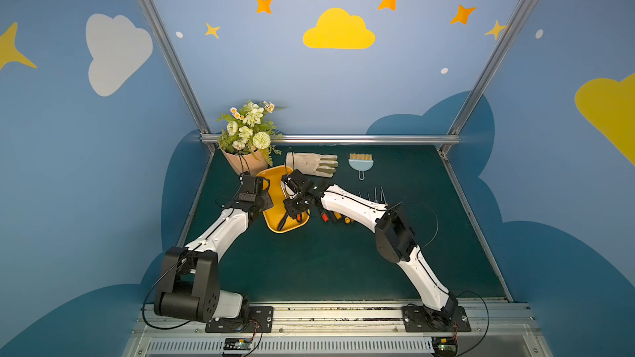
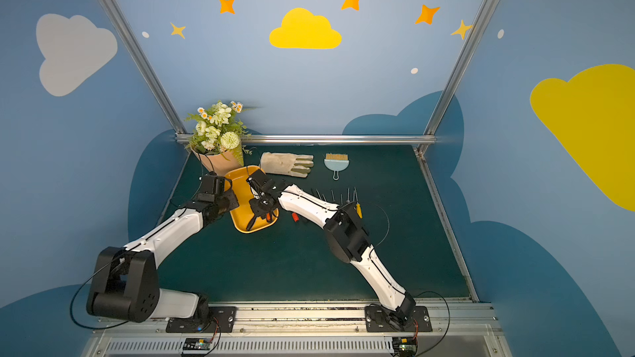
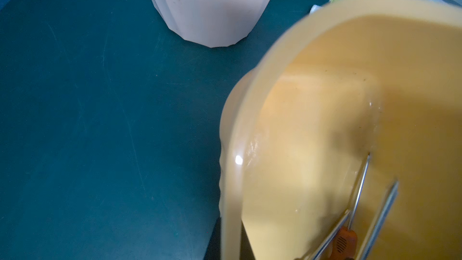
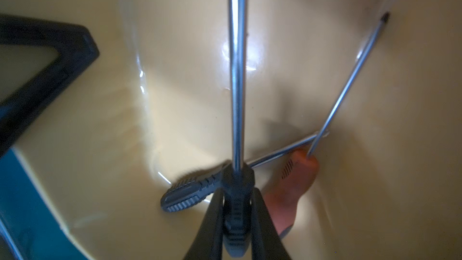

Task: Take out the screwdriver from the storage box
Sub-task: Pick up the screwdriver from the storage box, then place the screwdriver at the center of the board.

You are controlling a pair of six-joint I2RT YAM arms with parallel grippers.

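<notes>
Your right gripper (image 4: 237,196) clamped the screwdriver (image 4: 237,71) inside the storage box (image 1: 276,209); your shut left gripper (image 1: 264,187) seemingly pinned the rim. Lifting askew could snag the orange-handled screwdriver (image 4: 295,183) beside it.

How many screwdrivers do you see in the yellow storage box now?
3. The right gripper's jaws clamp one dark-handled screwdriver over the storage box; a second dark-handled screwdriver lies beneath it; an orange-handled screwdriver lies beside, shafts crossing. More may be hidden.
</notes>
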